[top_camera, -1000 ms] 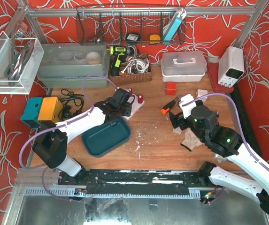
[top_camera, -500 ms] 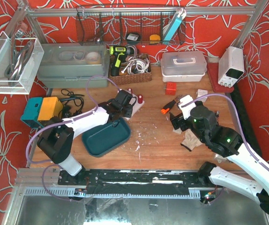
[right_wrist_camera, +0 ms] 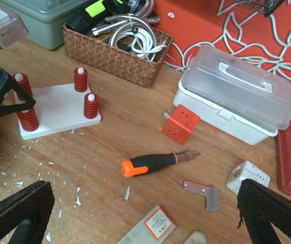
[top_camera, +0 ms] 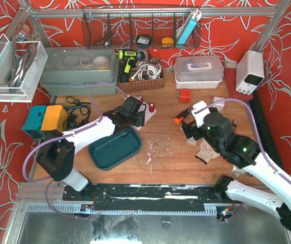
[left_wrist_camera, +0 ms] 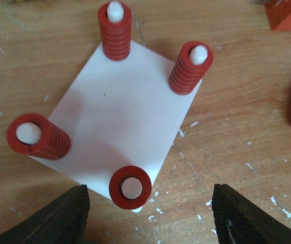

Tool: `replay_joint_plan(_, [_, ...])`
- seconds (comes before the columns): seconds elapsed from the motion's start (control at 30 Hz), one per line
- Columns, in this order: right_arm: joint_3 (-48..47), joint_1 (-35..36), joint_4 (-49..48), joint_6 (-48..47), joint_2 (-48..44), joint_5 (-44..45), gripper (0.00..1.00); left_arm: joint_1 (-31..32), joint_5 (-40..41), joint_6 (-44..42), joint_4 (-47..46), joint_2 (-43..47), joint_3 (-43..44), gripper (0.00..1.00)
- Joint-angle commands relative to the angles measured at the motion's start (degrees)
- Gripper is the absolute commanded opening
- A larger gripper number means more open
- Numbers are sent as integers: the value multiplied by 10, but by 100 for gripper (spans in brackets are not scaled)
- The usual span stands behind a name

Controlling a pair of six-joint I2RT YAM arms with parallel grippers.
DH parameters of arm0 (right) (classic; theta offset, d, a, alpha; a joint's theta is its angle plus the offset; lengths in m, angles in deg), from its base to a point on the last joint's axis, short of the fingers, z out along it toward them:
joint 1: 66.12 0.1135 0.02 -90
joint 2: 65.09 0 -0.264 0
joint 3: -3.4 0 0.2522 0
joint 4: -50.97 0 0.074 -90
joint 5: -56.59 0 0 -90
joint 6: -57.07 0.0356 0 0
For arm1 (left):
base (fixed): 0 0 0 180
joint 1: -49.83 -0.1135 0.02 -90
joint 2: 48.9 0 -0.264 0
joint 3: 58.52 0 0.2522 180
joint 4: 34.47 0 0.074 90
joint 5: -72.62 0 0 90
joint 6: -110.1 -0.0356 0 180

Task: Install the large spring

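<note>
A white base plate (left_wrist_camera: 115, 117) carries four white pegs, each wearing a red spring. The nearest large spring (left_wrist_camera: 130, 187) sits over its peg at the plate's near corner. My left gripper (left_wrist_camera: 150, 216) hovers right above it, open, with both fingers well apart from the spring. The three other springs (left_wrist_camera: 115, 30) (left_wrist_camera: 190, 68) (left_wrist_camera: 33, 137) stand on the remaining pegs. In the top view the left gripper (top_camera: 134, 114) covers most of the plate (top_camera: 149, 113). My right gripper (right_wrist_camera: 145, 223) is open and empty over the bare table, above an orange-and-black screwdriver (right_wrist_camera: 153, 163).
A teal tray (top_camera: 115, 148) lies just in front of the plate. A red cube (right_wrist_camera: 181, 123), a white lidded box (right_wrist_camera: 236, 99), a wicker basket (right_wrist_camera: 117, 51), a metal bracket (right_wrist_camera: 201, 190) and a labelled packet (right_wrist_camera: 150, 223) lie around the right gripper.
My left gripper was shut and now stands open, leaving the red spring on the nearest peg. The right arm has shifted slightly left.
</note>
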Motion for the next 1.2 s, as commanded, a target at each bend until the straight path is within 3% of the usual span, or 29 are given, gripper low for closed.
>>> replay_joint_plan(0.0, [-10, -3, -26, 22, -1, -6, 99, 3, 15, 20, 24, 46, 8, 73])
replay_joint_plan(0.17, [20, -3, -55, 60, 24, 81, 99, 3, 5, 33, 17, 96, 14, 85])
replay_joint_plan(0.2, [32, -3, -78, 61, 31, 106, 99, 3, 4, 37, 16, 102, 15, 98])
replay_joint_plan(0.23, [48, -5, -112, 48, 34, 119, 99, 3, 5, 38, 14, 110, 13, 100])
replay_joint_plan(0.37, [119, -24, -240, 15, 69, 166, 99, 3, -35, -57, -72, 147, -47, 100])
replay_joint_plan(0.57, [150, -75, -348, 78, 180, 189, 99, -4, 49, -116, -150, 154, -101, 100])
replay_joint_plan(0.83, [175, -229, -388, 82, 253, 238, 99, -184, 35, -174, -310, 197, -215, 100])
replay_joint_plan(0.93, [191, -263, -357, 72, 253, 262, 99, -244, 38, -187, -316, 220, -260, 100])
replay_joint_plan(1.03, [244, -290, -415, 63, 242, 225, 99, -293, 34, -193, -357, 250, -326, 100])
replay_joint_plan(1.17, [301, -320, -498, 71, 254, 176, 99, -326, 22, -212, -488, 271, -430, 100])
